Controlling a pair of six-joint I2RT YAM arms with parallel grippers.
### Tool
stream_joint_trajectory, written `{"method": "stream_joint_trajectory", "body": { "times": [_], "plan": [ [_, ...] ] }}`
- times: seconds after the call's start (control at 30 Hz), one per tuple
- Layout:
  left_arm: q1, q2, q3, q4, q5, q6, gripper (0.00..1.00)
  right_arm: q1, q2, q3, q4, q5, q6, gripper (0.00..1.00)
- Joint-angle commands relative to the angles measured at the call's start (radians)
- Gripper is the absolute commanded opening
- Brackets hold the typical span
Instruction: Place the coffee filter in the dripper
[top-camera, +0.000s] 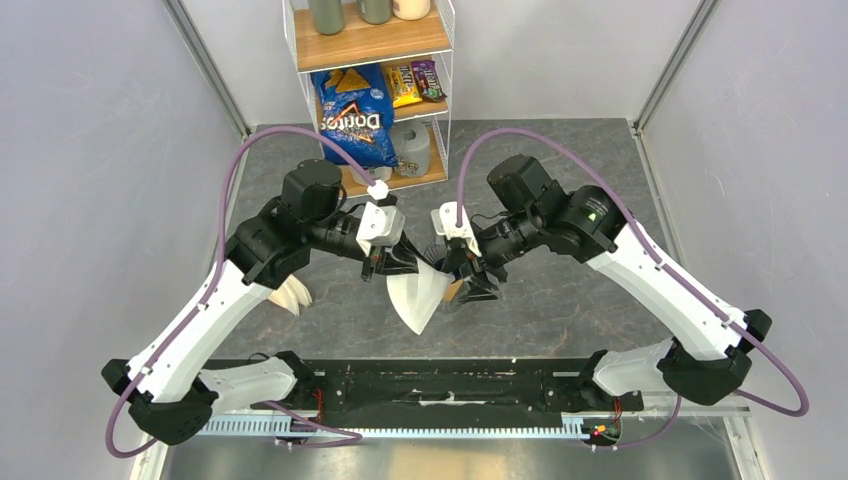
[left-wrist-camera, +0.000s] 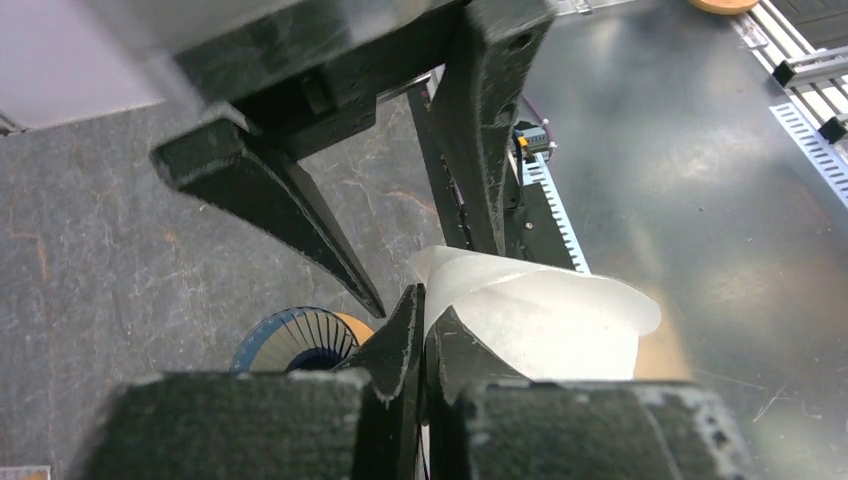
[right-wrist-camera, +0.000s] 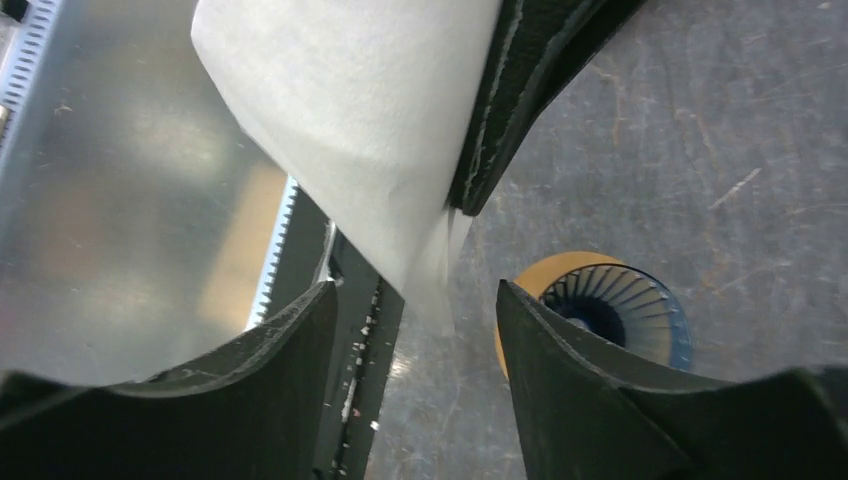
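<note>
your left gripper (left-wrist-camera: 425, 322) pinches the coffee filter (top-camera: 418, 297), lifted at the top view's centre; your right gripper (right-wrist-camera: 415, 292) is spread; the dripper (right-wrist-camera: 612, 312), right wrist view's lower right, sits empty; placing remains

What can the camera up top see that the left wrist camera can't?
Only the top view shows the shelf at the back with the Doritos bag, and the stack of cream filters lying on the table. The left wrist view shows the blue ribs of the dripper; from above it is mostly hidden. Both show the left gripper pinching the white coffee filter.
</note>
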Motion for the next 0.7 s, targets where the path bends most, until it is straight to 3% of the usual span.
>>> {"method": "stream_joint_trajectory", "body": {
  "times": [0.0, 0.13, 0.27, 0.47, 0.67],
  "plan": [
    [-0.005, -0.039, -0.032, 0.091, -0.057, -0.100, 0.02, 0.002, -0.069, 0.009, 0.013, 0.057, -0.004, 0.72],
    [-0.001, -0.077, -0.120, 0.310, -0.124, -0.363, 0.02, 0.001, -0.119, -0.056, 0.115, 0.080, 0.040, 0.75],
    [0.001, -0.063, -0.140, 0.401, -0.182, -0.566, 0.02, 0.004, -0.113, -0.080, 0.165, 0.113, 0.050, 0.73],
    [0.012, -0.058, -0.142, 0.447, -0.216, -0.686, 0.02, 0.003, -0.098, -0.074, 0.208, 0.161, 0.033, 0.70],
    [0.019, -0.060, -0.154, 0.442, -0.225, -0.738, 0.02, 0.003, -0.104, -0.072, 0.241, 0.182, 0.035, 0.48]
  ]
}}
